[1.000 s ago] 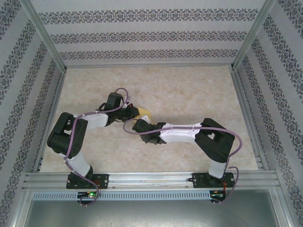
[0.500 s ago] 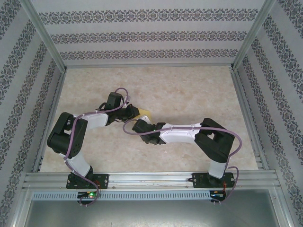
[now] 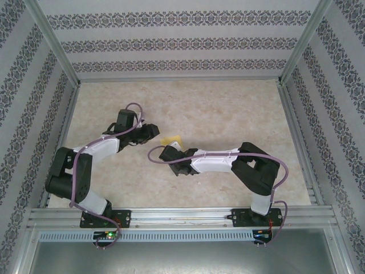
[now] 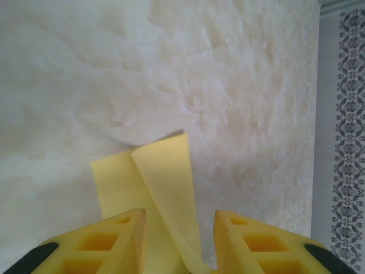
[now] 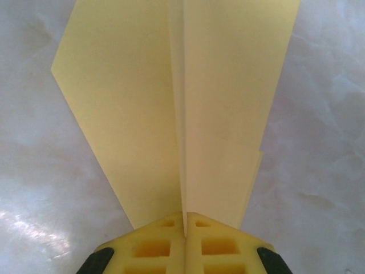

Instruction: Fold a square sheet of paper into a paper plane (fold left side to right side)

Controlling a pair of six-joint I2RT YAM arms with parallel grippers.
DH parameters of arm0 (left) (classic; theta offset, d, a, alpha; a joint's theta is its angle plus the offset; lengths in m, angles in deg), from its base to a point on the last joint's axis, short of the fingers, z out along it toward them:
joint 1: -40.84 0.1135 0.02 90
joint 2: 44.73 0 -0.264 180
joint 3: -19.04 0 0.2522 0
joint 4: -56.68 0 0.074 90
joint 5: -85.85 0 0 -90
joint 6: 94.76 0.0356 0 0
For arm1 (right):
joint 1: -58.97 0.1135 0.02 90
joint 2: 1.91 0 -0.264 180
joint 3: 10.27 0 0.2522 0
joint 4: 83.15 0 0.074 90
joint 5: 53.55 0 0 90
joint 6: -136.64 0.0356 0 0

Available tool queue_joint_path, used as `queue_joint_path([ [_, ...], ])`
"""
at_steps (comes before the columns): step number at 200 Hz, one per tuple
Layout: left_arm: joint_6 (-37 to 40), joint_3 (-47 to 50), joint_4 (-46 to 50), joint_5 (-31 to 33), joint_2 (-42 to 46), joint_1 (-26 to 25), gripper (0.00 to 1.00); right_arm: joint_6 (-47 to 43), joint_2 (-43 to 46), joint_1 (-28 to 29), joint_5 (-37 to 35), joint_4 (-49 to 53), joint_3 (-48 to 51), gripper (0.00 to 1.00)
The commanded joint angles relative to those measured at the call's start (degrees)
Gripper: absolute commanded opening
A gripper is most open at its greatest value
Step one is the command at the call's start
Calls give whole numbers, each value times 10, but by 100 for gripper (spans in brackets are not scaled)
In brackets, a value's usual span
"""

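No legible text or markings anywhere

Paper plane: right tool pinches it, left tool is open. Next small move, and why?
Probably ease the left tool further back, clear of the paper plane: its jaws stand open and empty, while the right tool is shut on the centre crease and can likely hold it alone.

This is looking like a robot test cell in a lab. A left arm (image 3: 100, 147) and right arm (image 3: 214, 161) are sitting bolted to a metal rail (image 3: 182, 216) at 6 o'clock. Patterned panels (image 3: 182, 43) on metal posts (image 3: 54, 43) are enclosing a marble-look tabletop (image 3: 228, 108) at 9, 12 and 3 o'clock.
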Motion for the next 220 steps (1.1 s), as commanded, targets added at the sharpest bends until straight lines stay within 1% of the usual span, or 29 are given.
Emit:
queue_joint_path([
  [1, 48, 7, 59, -17, 24, 20, 36, 10, 36, -18, 57, -10, 14, 0],
  [22, 70, 2, 85, -34, 28, 21, 36, 8, 53, -47, 148, -35, 33, 0],
  [55, 78, 13, 72, -68, 19, 12, 37, 23, 76, -90, 287, -91, 71, 0],
  [75, 81, 21, 71, -70, 17, -2, 39, 35, 80, -112, 347, -121, 88, 0],
  [89, 79, 26, 71, -71, 15, -13, 40, 41, 77, -123, 376, -135, 96, 0],
  [126, 66, 42, 68, -66, 11, -36, 41, 51, 70, -141, 410, -158, 108, 0],
  [153, 58, 46, 63, -46, 2, -60, 42, 57, 65, -149, 429, -174, 116, 0],
  [191, 31, 36, 25, -36, -38, -89, 42, 60, 61, -154, 433, -185, 125, 0],
  [220, 26, 16, 19, -29, -68, -103, 42, 63, 60, -156, 433, -193, 133, 0],
])
